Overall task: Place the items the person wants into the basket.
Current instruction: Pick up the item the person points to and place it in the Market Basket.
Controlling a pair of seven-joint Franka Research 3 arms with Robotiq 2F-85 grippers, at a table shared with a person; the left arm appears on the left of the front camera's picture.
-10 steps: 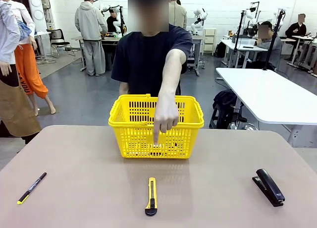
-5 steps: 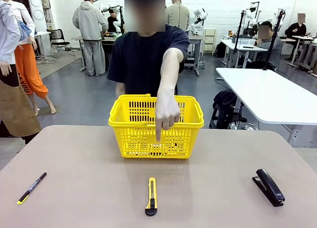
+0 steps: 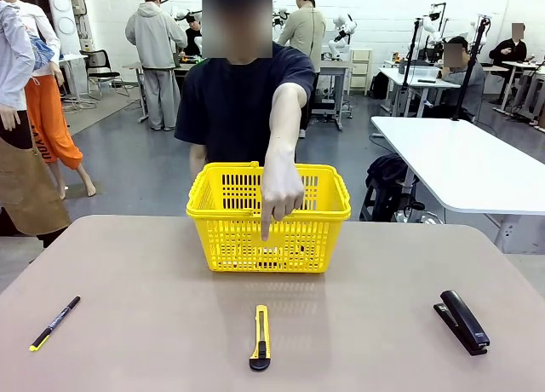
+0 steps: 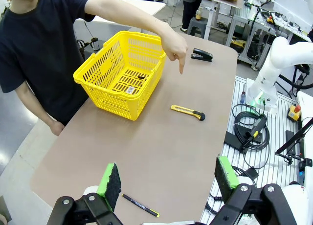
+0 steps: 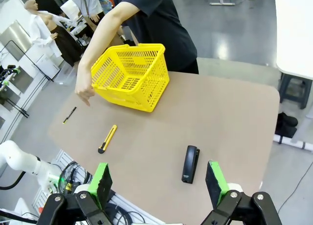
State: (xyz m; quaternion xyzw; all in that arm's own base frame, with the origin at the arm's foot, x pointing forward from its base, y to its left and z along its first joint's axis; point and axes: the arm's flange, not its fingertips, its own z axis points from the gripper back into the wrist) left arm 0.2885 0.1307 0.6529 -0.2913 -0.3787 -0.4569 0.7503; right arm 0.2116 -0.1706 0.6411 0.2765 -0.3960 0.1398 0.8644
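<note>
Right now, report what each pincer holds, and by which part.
Nothing is held. The left pincer and the right pincer both stand open and empty above the table; the utility knife lies free on it.

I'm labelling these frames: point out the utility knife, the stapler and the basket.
utility knife (image 3: 260, 337), front view, middle of its yellow body.
black stapler (image 3: 462, 321), front view, middle of its top.
yellow basket (image 3: 324, 215), front view, its near rim.

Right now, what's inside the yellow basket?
From the left wrist view, the floor of the basket shows a small dark object and a small white patch, both too small to identify. From the front, its lattice wall and the person's hand cover most of the inside.
</note>
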